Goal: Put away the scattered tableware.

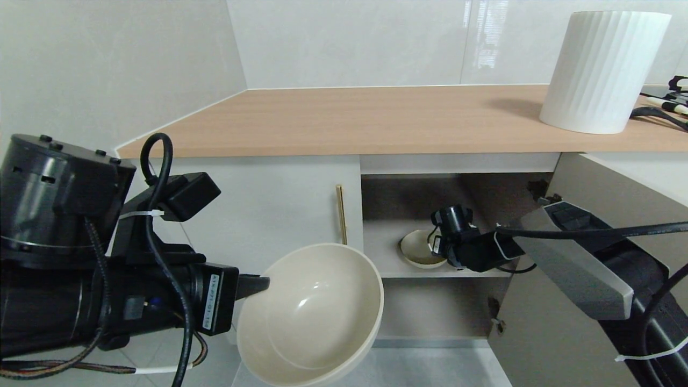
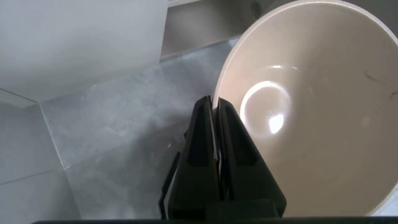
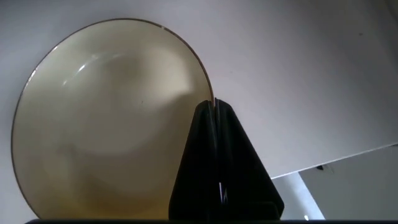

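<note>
Progress is judged partial: the smaller bowl, pinched at its rim by the right tool, is at the cabinet shelf, while the larger bowl is clamped by the left tool outside it.

Black left arm bears looped cables and white ties; right arm's casing is grey.

Two bowls: near bowl, shelf bowl; one ribbed white cylinder.
</note>
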